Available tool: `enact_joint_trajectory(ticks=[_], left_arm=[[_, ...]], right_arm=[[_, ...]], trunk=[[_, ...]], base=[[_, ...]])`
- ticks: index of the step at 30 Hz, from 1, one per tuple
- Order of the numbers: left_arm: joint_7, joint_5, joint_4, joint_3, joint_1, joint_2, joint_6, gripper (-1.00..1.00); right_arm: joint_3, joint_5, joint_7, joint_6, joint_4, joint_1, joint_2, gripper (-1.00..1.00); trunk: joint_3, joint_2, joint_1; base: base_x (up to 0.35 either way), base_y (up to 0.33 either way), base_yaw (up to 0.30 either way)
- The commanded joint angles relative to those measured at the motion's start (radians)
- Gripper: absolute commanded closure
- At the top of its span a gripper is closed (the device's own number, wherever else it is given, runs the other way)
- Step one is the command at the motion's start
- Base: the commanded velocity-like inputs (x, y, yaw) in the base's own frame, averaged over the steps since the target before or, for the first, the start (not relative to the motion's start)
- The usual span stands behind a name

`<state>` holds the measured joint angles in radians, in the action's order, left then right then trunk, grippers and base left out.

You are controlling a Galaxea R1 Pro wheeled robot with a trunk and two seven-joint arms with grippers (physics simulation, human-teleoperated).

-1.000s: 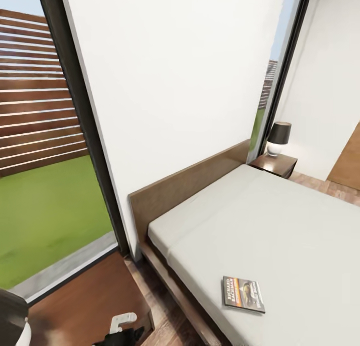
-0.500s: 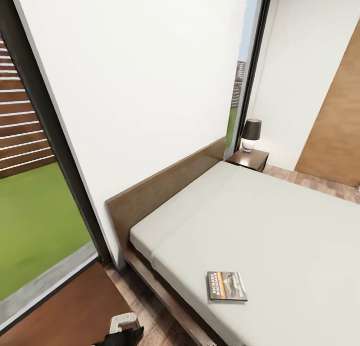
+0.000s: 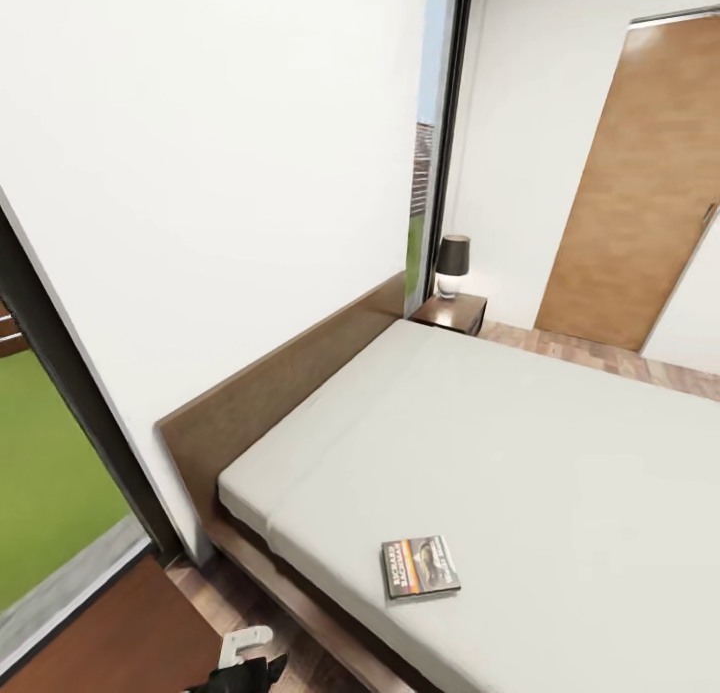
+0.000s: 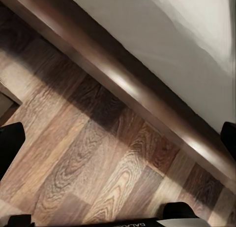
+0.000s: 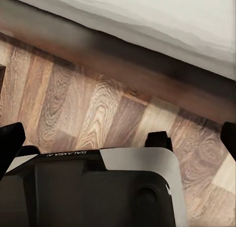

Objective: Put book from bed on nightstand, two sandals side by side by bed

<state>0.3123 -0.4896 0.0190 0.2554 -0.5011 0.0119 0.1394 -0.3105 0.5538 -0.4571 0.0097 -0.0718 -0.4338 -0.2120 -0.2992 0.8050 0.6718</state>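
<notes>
The book [image 3: 420,566], dark-covered with an orange band, lies flat on the bed's off-white mattress [image 3: 520,453] near its near edge. A dark wooden nightstand [image 3: 452,313] stands at the far end of the headboard [image 3: 290,383]. The corner of another dark reddish-brown nightstand [image 3: 100,643] is close by at lower left. My left gripper [image 4: 118,141] hangs open over the plank floor beside the bed's brown platform [image 4: 147,99]. My right gripper [image 5: 118,141] is open too, above floor along the platform [image 5: 123,65]. The sandals are out of view.
A black-shaded lamp [image 3: 453,263] sits on the far nightstand. A brown wooden door [image 3: 640,183] is in the far right wall, with wood floor [image 3: 600,353] before it. A tall window [image 3: 40,453] looks onto grass at left. Part of my left arm [image 3: 245,658] pokes in below.
The head camera has swung right: the window and fence slid off to the left and the brown door came into view. The book lies where it was on the mattress.
</notes>
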Motion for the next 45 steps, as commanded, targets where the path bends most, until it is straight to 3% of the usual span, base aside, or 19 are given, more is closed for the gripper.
enact_joint_trajectory(ticks=[1,45], left_arm=[[0.004,-0.009,-0.001,0.008,-0.001,0.000,0.003,-1.00],[0.004,-0.009,-0.001,0.008,-0.001,0.000,0.003,-1.00]], right_arm=[[-0.007,0.011,-0.006,0.001,-0.003,-0.002,0.000,-1.00],[-0.007,0.011,-0.006,0.001,-0.003,-0.002,0.000,-1.00]], trunk=[[-0.001,0.001,0.000],[-0.001,0.001,0.000]], base=[[0.127,0.100,-0.300],[0.004,0.003,-0.300]])
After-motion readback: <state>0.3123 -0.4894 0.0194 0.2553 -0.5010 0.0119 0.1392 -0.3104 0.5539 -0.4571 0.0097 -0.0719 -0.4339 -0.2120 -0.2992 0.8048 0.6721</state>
